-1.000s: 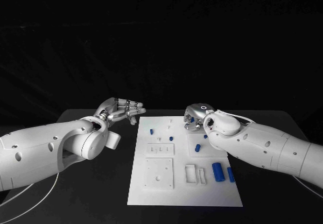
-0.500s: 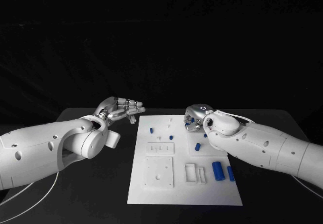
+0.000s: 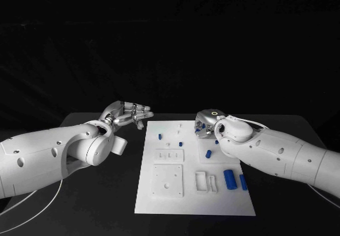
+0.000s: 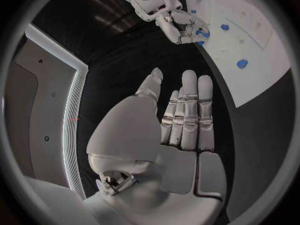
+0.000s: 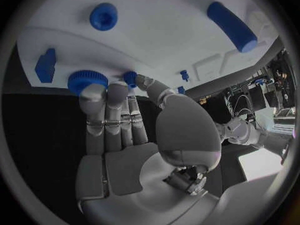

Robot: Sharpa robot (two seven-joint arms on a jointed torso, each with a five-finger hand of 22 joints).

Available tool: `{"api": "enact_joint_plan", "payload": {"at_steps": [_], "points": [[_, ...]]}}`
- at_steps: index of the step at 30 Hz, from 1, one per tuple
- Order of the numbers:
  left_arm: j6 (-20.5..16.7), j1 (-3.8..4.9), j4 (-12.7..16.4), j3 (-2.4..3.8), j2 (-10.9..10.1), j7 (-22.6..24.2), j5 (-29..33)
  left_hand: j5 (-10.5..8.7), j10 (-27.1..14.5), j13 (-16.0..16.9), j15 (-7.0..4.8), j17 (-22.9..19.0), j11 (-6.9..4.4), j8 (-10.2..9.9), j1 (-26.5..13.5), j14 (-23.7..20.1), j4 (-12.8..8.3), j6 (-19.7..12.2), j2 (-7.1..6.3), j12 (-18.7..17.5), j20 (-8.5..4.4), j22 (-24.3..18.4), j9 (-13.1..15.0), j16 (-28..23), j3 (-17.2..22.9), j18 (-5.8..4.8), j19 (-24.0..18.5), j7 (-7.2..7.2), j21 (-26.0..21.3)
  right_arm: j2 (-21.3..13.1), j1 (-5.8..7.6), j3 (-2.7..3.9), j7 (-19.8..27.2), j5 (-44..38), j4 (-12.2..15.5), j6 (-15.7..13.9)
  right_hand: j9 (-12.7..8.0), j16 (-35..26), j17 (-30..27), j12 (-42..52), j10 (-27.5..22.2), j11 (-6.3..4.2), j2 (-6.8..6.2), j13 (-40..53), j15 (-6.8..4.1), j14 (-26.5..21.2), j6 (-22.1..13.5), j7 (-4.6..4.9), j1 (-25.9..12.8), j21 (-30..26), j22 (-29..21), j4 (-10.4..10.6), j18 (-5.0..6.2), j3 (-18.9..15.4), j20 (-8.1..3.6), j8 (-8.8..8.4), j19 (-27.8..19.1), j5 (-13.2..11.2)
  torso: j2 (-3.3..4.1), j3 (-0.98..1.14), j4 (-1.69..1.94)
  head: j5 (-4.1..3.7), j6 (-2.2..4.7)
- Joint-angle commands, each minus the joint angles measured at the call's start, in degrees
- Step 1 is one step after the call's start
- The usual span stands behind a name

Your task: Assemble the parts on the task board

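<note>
Head view: task board (image 3: 192, 196) in mid-table carries blue parts (image 3: 229, 179); right hand (image 3: 206, 124) at the board's far right corner pinches a small blue peg beside a ridged blue disc (image 5: 82, 81); left hand (image 3: 129, 114) hovers beyond its far left corner, fingers spread, holding nothing

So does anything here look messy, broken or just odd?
Nothing stands out. The blue parts lie tidily on the task board, the right hand reaches over its far end by a blue disc, and the left hand holds nothing.
</note>
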Motion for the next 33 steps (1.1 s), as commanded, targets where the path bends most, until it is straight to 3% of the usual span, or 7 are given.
{"api": "enact_joint_plan", "payload": {"at_steps": [1,9,13,18,28,33], "points": [[0.63,0.26,0.01,0.06,0.21,0.24,-0.05,0.05,-0.49,0.08,0.15,-0.08,0.01,0.14,0.05,-0.31,0.30,-0.33,-0.12,0.15,0.14,0.12,0.09,0.29,0.06,0.60,-0.37,-0.13,0.16,-0.03,-0.24,-0.12,0.61,0.09,0.19,-1.90,0.93,0.03,0.06,0.38,1.74,-0.72,1.39,1.43,-0.57,-0.11,1.34,-0.40,0.22,0.16,0.41,-0.63,0.31,2.27,-0.65,0.04,1.88,-1.33,-0.03,-0.03,0.01,-0.13,0.01],[0.71,0.26,-0.26,0.06,0.34,0.28,0.11,0.05,-0.49,0.08,0.15,-0.08,0.01,0.14,0.05,-0.31,0.30,-0.33,-0.12,0.15,0.14,0.12,0.09,0.29,0.06,0.60,-0.37,-0.13,0.16,-0.10,-0.25,-0.10,-0.10,-0.02,0.83,-6.82,2.37,-0.15,-0.02,0.37,2.33,-0.90,1.23,3.50,-0.79,-0.03,2.03,-0.61,-0.09,-0.36,1.33,-1.55,0.06,5.44,-0.95,-0.03,2.04,-4.67,-0.04,-0.11,0.00,-0.18,0.24],[0.60,0.26,-0.58,0.06,0.37,0.39,0.17,0.05,-0.35,0.09,0.14,-0.08,-0.02,0.14,0.08,-0.34,0.12,-0.25,0.04,0.16,0.13,0.17,0.08,0.32,-0.01,0.59,-0.40,-0.10,0.13,0.00,-0.16,0.04,-0.59,-0.07,1.25,-10.18,2.87,-0.11,0.00,0.31,2.43,-0.99,0.78,4.14,-0.84,0.01,2.18,-0.67,0.00,-0.54,1.99,-1.30,-0.05,6.08,-1.02,-0.07,2.32,-5.06,-0.08,-0.18,-0.08,-0.22,0.64],[0.50,0.26,-0.81,0.07,0.51,0.53,0.21,0.09,-0.30,0.07,0.14,-0.11,-0.02,0.14,0.08,-0.39,0.01,-0.23,0.09,0.14,0.12,0.19,0.08,0.28,-0.06,0.57,-0.43,-0.12,0.11,0.96,0.20,0.43,-0.99,-0.18,0.98,-12.49,2.95,-0.04,0.03,0.36,2.47,-0.99,0.70,4.20,-0.85,0.05,2.25,-0.72,0.06,-0.51,2.17,-1.28,-0.08,6.04,-1.02,-0.02,2.34,-5.15,0.01,-0.15,0.10,-0.12,0.86],[0.61,0.26,-0.76,0.08,0.86,0.60,0.22,0.06,-0.25,0.08,0.13,-0.12,-0.03,0.14,0.06,-0.38,-0.15,-0.19,0.17,0.14,0.11,0.25,0.08,0.28,-0.13,0.55,-0.45,-0.07,0.10,3.44,0.60,0.61,-0.89,-0.29,-0.72,-12.93,3.02,0.03,0.04,0.35,2.41,-0.98,0.70,4.14,-0.83,0.04,2.21,-0.70,0.18,-0.82,2.54,-1.12,-0.13,5.88,-1.00,-0.03,2.44,-5.40,0.22,-0.19,0.25,-0.15,0.94],[0.65,0.30,-0.40,0.09,0.93,0.60,0.20,0.06,-0.25,0.08,0.13,-0.12,-0.03,0.14,0.06,-0.38,-0.15,-0.19,0.17,0.14,0.11,0.25,0.08,0.28,-0.13,0.55,-0.45,-0.07,0.10,4.71,0.65,0.62,-0.47,-0.30,-2.01,-12.80,3.01,0.04,0.02,0.35,2.34,-0.96,0.81,3.97,-0.82,0.02,2.18,-0.69,0.26,-0.95,2.75,-1.09,-0.17,5.62,-0.99,-0.02,2.49,-5.46,0.53,-0.20,0.57,-0.04,0.98]]}}
